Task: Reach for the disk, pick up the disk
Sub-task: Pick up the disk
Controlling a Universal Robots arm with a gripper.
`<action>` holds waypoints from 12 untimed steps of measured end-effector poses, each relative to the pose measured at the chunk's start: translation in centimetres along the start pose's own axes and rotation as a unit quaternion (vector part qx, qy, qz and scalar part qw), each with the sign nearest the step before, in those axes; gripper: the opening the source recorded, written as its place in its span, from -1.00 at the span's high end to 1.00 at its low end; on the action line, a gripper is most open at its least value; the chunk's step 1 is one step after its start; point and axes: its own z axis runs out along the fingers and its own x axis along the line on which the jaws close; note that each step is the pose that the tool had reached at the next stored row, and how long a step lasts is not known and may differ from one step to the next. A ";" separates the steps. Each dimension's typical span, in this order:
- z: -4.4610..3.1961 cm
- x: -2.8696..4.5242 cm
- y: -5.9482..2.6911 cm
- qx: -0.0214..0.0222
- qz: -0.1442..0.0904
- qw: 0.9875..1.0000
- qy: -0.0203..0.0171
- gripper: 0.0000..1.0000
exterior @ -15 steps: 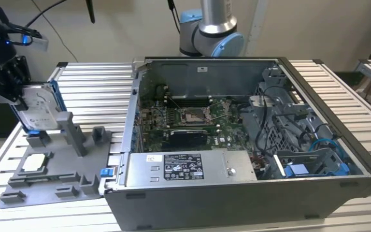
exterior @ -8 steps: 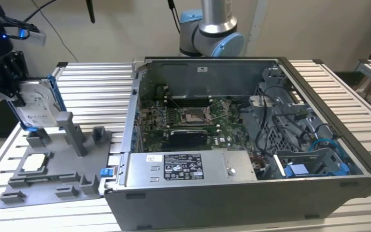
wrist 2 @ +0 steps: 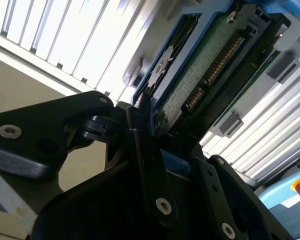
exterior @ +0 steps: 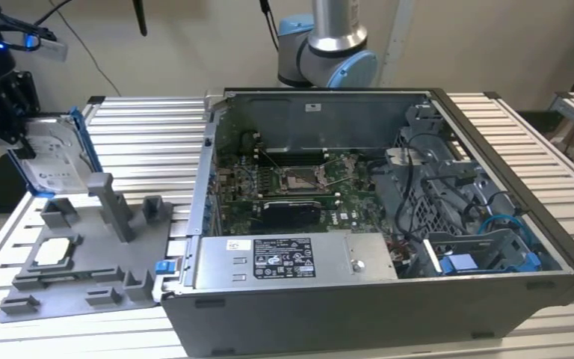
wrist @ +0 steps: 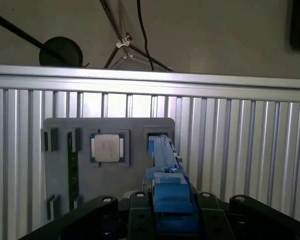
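Observation:
The disk (exterior: 53, 161) stands on edge at the exterior view's far left, its silver face with a white label framed by a blue bracket. My gripper (exterior: 26, 146) is shut on it from the side away from the case. In the second wrist view the disk's green circuit board (wrist 2: 205, 75) runs out from between my black fingers (wrist 2: 145, 150). In the first wrist view the blue bracket (wrist: 162, 160) is seen edge-on, held in my gripper (wrist: 167, 210), over a slot of the grey fixture (wrist: 60, 190). I cannot tell whether its lower end touches the fixture.
The grey fixture (exterior: 87, 262) has upright posts and holds a small square chip (wrist: 106, 148) and a green memory stick (wrist: 72, 170). An open computer case (exterior: 367, 224) with a long silver box (exterior: 287, 258) stands to the exterior view's right. The slatted metal table (exterior: 147, 134) lies beneath.

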 end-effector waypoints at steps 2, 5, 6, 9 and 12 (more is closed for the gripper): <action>-0.28 -0.01 0.01 0.000 0.000 1.000 0.000 1.00; -0.69 -0.01 0.01 0.000 0.000 1.000 0.000 1.00; -0.83 -0.01 0.02 0.000 0.000 1.000 0.000 1.00; -1.21 -0.02 0.02 0.000 0.000 1.000 0.000 1.00; -1.56 -0.02 0.03 0.000 0.000 1.000 0.000 1.00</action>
